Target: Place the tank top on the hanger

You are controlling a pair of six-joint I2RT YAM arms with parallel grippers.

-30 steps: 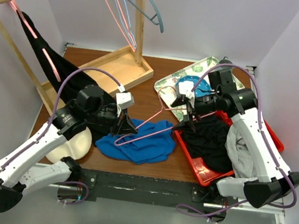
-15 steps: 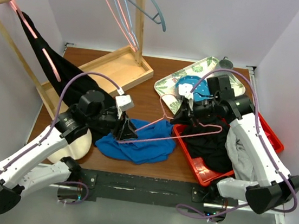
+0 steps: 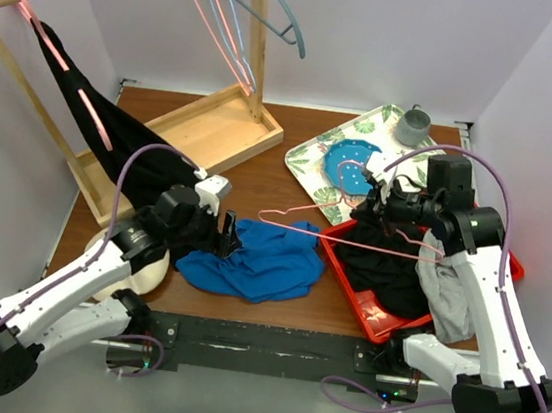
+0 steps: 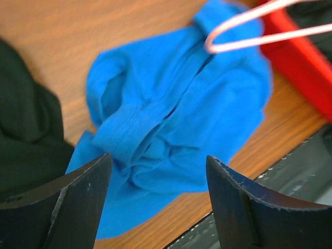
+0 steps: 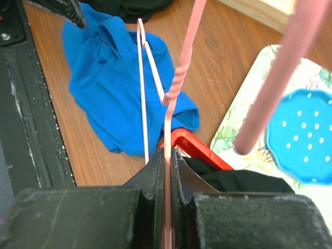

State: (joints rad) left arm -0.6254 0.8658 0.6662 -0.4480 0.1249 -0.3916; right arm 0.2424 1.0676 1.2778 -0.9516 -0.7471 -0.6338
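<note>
The royal-blue tank top [image 3: 267,266] lies crumpled on the table near the front edge. My left gripper [image 3: 225,235] hovers at its left edge, jaws open and empty; in the left wrist view the fabric [image 4: 176,104] fills the space beyond the gripper [image 4: 158,181]. My right gripper [image 3: 368,216] is shut on the thin pink hanger [image 5: 179,85] and holds it above the red bin's left edge. The wire runs out leftwards over the tank top [image 5: 109,78]. In the right wrist view the wire sits pinched between the shut jaws of the gripper [image 5: 167,155].
A red bin [image 3: 369,309] at the right holds black and grey clothes. Behind it is a leaf-patterned tray [image 3: 312,161] with a blue disc and a grey cup. A wooden rack [image 3: 206,122] at the back left carries a black garment and more hangers.
My left gripper has let go of the hanger, opened and drawn back to the left. My right gripper has shut on the hanger and carried it to the right.
</note>
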